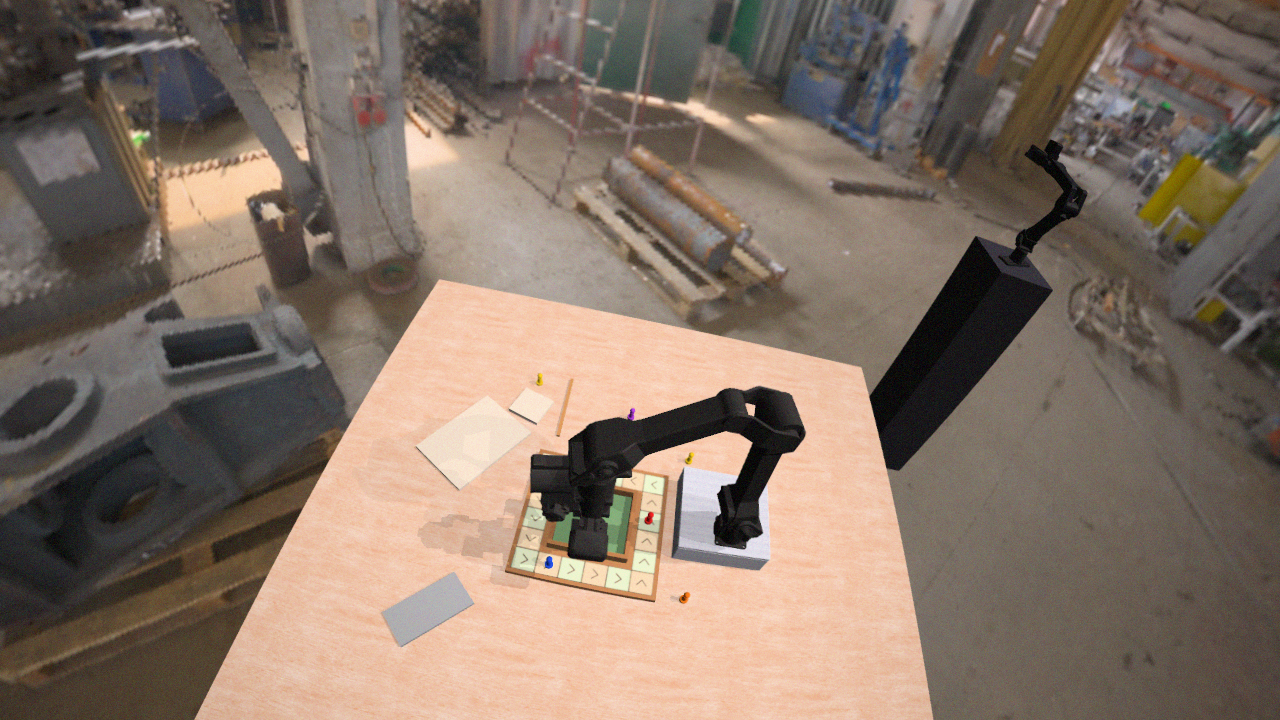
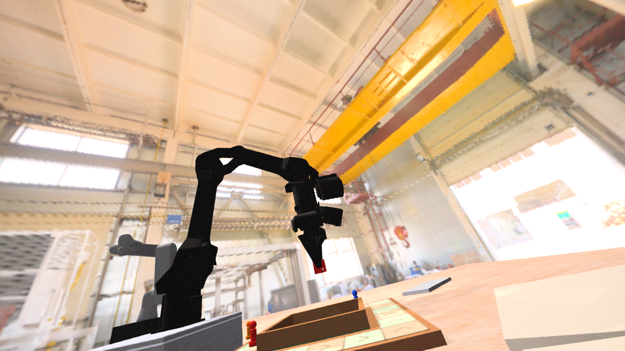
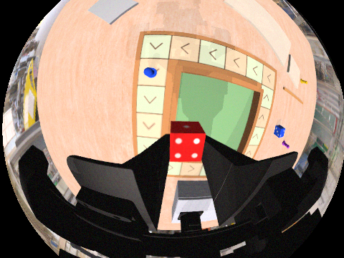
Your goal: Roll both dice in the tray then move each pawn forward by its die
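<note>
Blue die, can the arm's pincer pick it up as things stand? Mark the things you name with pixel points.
Probably not yet: the pincer (image 2: pixel 318 265) (image 3: pixel 185 139) is shut on the red die (image 2: pixel 319 267) (image 3: pixel 186 147). The blue die (image 3: pixel 279 131) sits outside the tray (image 3: pixel 220 78), seemingly unobstructed.

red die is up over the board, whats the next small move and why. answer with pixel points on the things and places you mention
Probably ease the tool (image 2: pixel 318 265) (image 3: pixel 185 139) slightly toward the tray's (image 2: pixel 314 331) (image 3: pixel 218 77) middle before releasing: the red die (image 2: pixel 320 267) (image 3: pixel 187 146) is gripped above it, near one wall in the wrist view.

Bright light overexposes the doorway and windows in the exterior view; the tabletop (image 1: pixel 787 626) (image 2: pixel 467 281) (image 3: pixel 89 89) carries soft shadows, and the wrist view bends strongly toward its edges.
</note>
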